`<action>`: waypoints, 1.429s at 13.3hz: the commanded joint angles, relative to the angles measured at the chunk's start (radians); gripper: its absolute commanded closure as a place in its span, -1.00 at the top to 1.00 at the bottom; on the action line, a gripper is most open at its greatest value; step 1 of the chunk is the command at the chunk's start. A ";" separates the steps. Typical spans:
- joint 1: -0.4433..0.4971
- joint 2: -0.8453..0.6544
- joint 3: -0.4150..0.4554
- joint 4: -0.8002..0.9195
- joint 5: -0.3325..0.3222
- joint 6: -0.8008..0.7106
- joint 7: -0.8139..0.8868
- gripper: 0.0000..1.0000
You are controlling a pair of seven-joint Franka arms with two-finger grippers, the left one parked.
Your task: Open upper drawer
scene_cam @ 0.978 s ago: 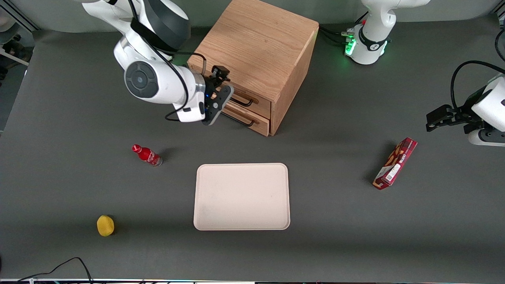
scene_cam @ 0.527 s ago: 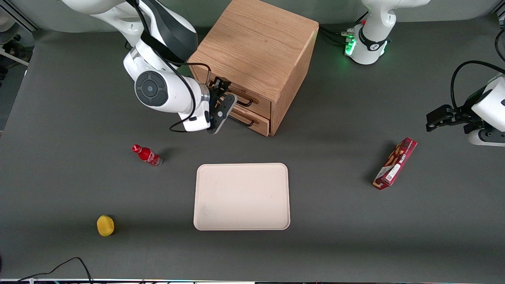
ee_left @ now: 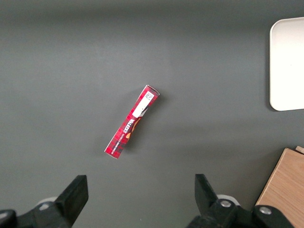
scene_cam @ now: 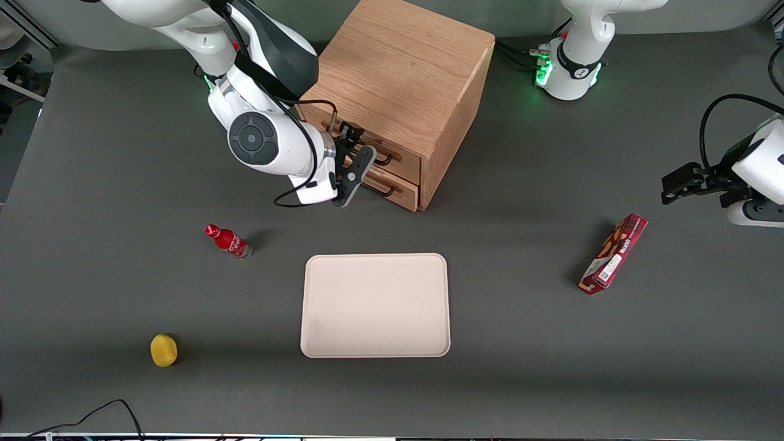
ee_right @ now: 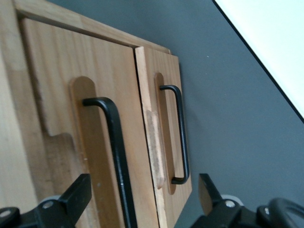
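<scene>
Approach to upper drawer: not yet opened.

Front view: gripper (scene_cam: 358, 160) sits in front of the cabinet (scene_cam: 398, 73), at the upper drawer (scene_cam: 392, 154) (still flush, handle ungrasped). Right wrist view: jaws spread apart, straddling the drawer's handle (ee_right: 114, 152), holding nothing. Remaining, by judgement: close, then pull.

Even, diffuse overhead light is being cast across the front view; soft shadows are being thrown beside the cabinet (scene_cam: 398, 92), the snack box (scene_cam: 614, 253) and the bottle (scene_cam: 228, 241). The tray (ee_right: 280, 42) is being overexposed in the right wrist view. The gripper (ee_right: 142, 209) is being rendered slightly blurred before the sharper upper drawer (ee_right: 85, 142).
</scene>
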 commanded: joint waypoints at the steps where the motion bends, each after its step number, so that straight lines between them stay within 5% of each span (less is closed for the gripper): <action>1: 0.003 -0.006 0.000 -0.030 -0.030 0.037 -0.022 1.00; 19: 0.009 -0.028 0.002 -0.136 -0.028 0.161 -0.017 1.00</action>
